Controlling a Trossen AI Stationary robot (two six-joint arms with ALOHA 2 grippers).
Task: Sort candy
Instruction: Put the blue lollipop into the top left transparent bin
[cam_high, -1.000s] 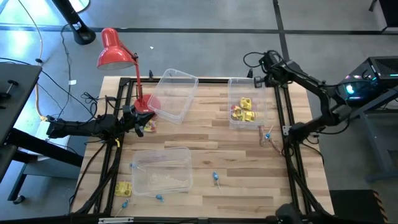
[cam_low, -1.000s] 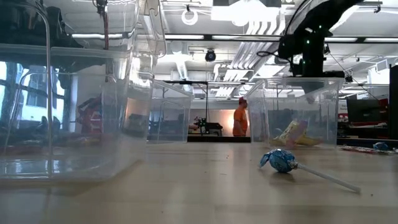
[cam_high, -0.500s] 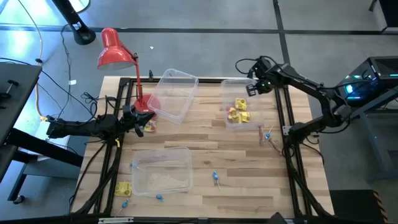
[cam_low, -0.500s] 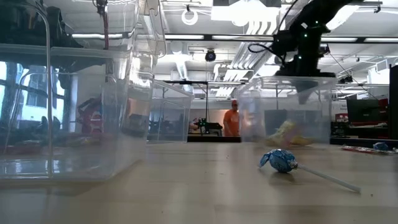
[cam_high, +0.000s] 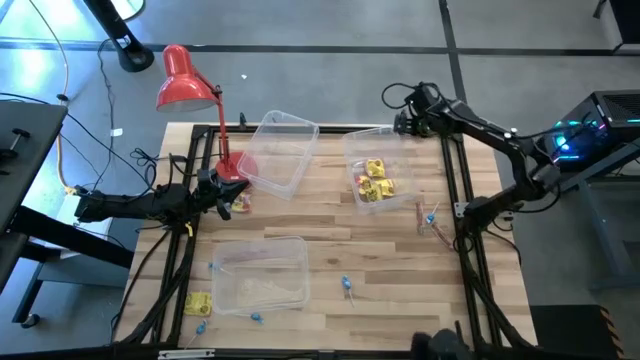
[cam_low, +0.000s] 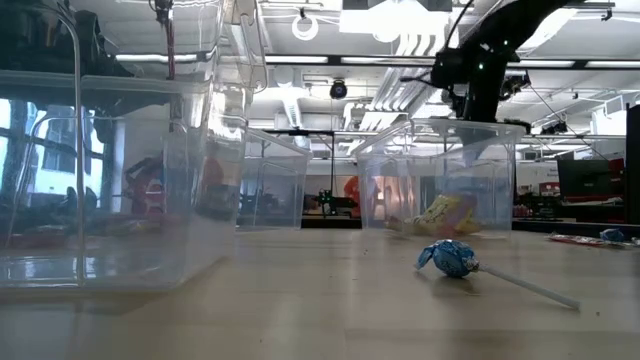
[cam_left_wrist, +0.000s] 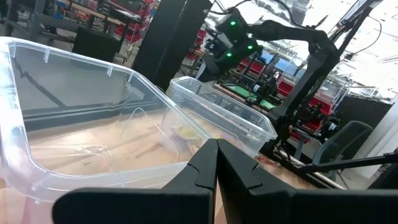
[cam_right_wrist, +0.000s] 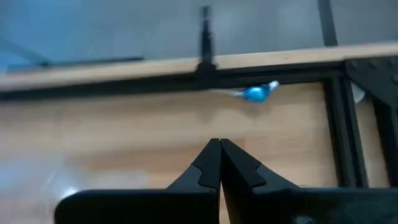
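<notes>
Right gripper (cam_high: 405, 124) pinched closed at far rim of clear rectangular bin (cam_high: 352, 150) holding crinkly yellow packets (cam_high: 375, 181). Left gripper (cam_high: 228, 196) closed too, beside second clear bin (cam_high: 285, 128). Blue twist-wrapped pieces (cam_high: 347, 287) scattered on wood-plank table (cam_high: 380, 260).

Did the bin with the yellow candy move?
Yes. The clear bin holding yellow candy slid left, away from the black frame rail toward the table's middle.

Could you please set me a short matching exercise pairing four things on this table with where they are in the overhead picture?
Things:
1. red lamp
2. yellow candy packets
3. right end effector
4. lone yellow packet

Places:
a. at the far rim of the right bin
b. on bare wood, near-left corner
c. far-left edge of the table
d. inside the right clear bin

Pairs: 1-c, 2-d, 3-a, 4-b
</notes>
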